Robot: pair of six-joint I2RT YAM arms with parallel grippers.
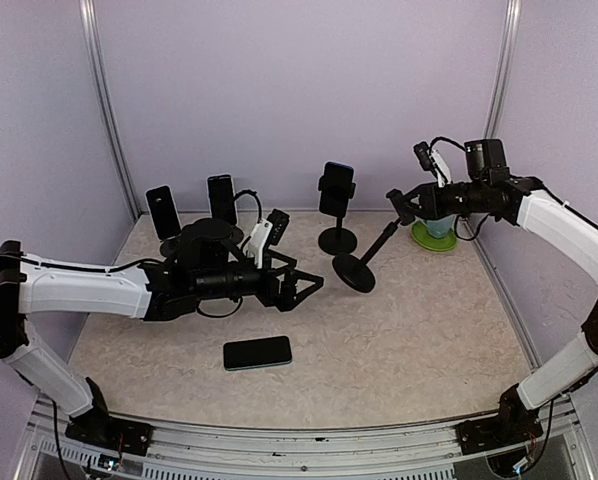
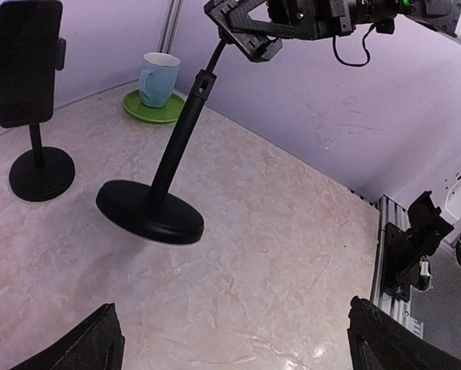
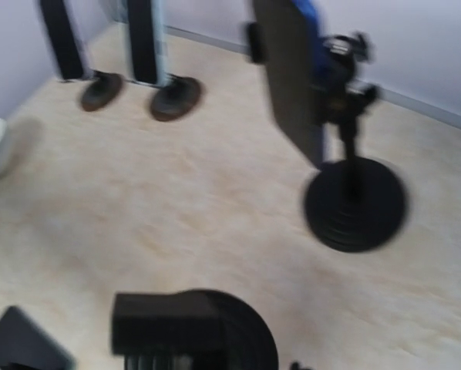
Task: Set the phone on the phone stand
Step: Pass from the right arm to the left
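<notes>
While R end effector (image 1: 402, 207) grips tilted phone stand (image 1: 355, 272), phone (image 1: 257, 352) lies flat.

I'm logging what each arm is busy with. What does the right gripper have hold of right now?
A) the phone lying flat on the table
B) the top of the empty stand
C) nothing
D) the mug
B: the right gripper is closed on the top of the empty stand, which leans over, while the loose phone lies flat on the table, away from it.
</notes>
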